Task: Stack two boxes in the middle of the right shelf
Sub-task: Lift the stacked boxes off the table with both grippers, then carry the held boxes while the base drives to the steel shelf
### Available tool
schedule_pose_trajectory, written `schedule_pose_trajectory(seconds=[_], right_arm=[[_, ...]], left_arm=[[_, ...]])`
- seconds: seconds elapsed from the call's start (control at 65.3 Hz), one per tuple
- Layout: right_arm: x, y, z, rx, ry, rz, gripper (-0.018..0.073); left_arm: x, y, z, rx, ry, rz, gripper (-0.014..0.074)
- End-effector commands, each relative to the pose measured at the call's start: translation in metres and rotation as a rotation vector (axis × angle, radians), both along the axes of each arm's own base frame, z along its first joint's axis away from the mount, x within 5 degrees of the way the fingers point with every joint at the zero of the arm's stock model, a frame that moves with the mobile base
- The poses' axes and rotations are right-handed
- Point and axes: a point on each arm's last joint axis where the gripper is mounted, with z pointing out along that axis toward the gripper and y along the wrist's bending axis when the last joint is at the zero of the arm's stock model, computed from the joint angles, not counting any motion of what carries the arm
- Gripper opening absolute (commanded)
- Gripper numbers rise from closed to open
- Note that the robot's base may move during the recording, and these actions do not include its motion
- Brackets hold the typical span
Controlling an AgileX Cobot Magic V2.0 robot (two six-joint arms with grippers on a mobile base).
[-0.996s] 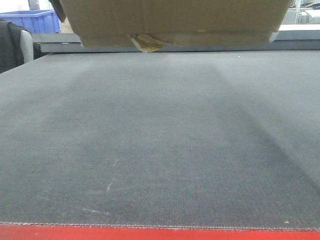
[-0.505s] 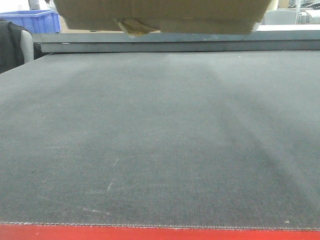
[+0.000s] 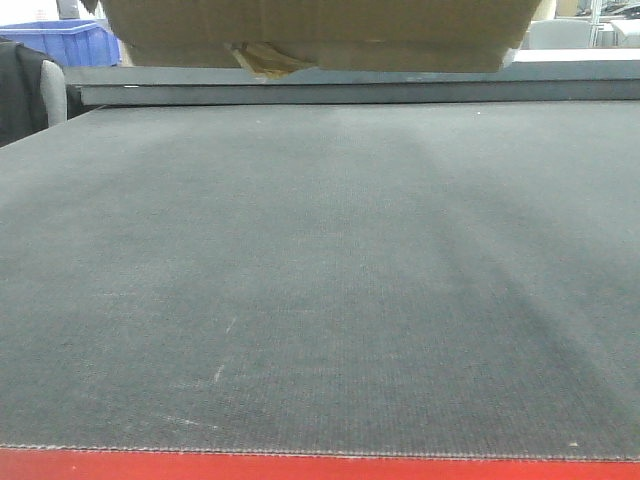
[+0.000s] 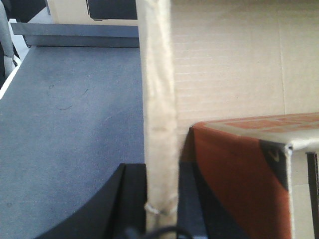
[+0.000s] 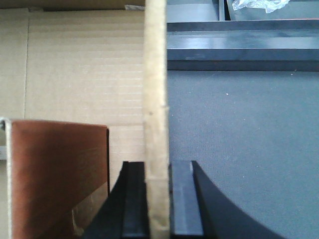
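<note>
**Above the dark grey felt-like surface [image 3: 320, 280]: wide brown corrugated cardboard box [image 3: 320, 30] clamped at both ends**

Over the surface the box hangs clear, with a tuft of glossy yellow-brown tape [image 3: 262, 60] at its bottom edge. The left gripper [image 4: 160, 194] pinches the box's upright left wall between black fingers. The right gripper [image 5: 157, 172] pinches the opposite wall likewise. Inside the box, a rust-red carton [image 4: 239, 179] shows just beside each clamped wall. Behind the box's left end stands a blue plastic bin [image 3: 70, 42].
</note>
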Motion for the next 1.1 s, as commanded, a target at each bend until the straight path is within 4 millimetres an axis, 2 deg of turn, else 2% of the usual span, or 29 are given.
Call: schedule_pose_trajectory(seconds=[0.0,1.087], right_arm=[[-0.0013,-0.0033,0.0127,-0.011,-0.078,0.005,-0.0155],[-0.0003,-0.0021,0.0139,-0.008,-0.095,0.015,-0.0155]], left_arm=[[-0.0074,0.0035,0.0131,-0.006,-0.057,-0.006,-0.0111],[-0.0074,0.0035,0.0131,-0.006,-0.057,-0.006,-0.0111]])
